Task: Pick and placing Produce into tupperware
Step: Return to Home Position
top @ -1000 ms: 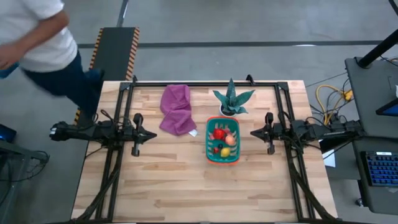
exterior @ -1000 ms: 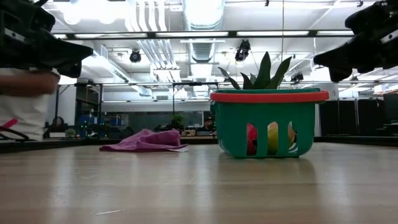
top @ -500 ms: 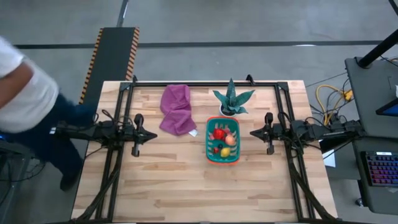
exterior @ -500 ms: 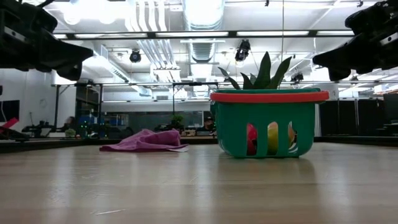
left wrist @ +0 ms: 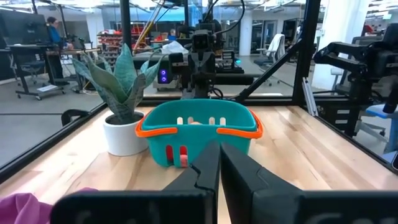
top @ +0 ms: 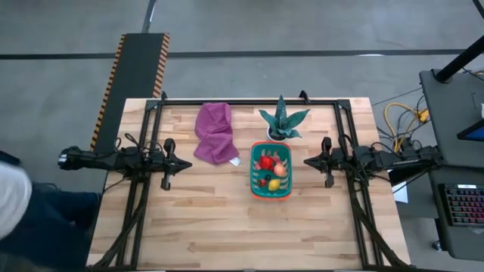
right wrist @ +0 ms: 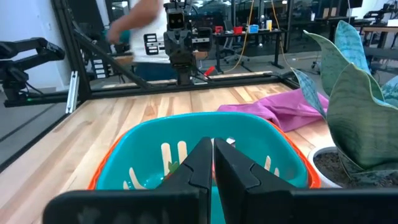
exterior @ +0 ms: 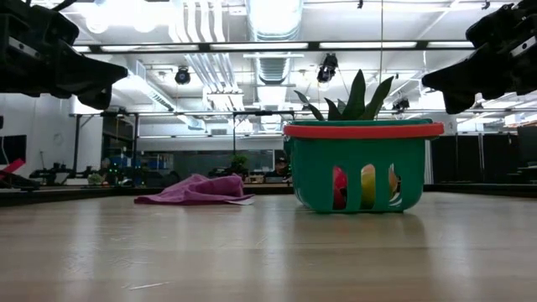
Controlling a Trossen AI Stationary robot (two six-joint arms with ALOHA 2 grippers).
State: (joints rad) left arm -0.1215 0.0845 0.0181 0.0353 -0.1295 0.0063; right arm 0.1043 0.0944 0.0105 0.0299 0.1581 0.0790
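The teal basket with an orange rim [top: 254, 181] stands on its base right of the table's middle, also seen in the low view [exterior: 362, 172]. Inside it lie a red fruit [top: 265, 162], an orange ball [top: 280, 170], a yellow lemon [top: 274, 183] and a small dark piece [top: 264, 180]. My left gripper [top: 187, 163] hovers shut above the table left of the basket, pointing at it [left wrist: 219, 147]. My right gripper [top: 306, 161] hovers shut just right of the basket, pointing at it [right wrist: 212, 144]. Neither touches anything.
A purple cloth [top: 215, 133] lies left of and beyond the basket. A green spiky plant in a white pot [top: 281, 121] stands just beyond the basket's far end. A person [top: 19, 219] is off the table's near left corner. Bare wood spans the near half [top: 227, 227].
Both arms and everything on the table have kept still. A person off the table's left side has walked from the far end toward the near end.
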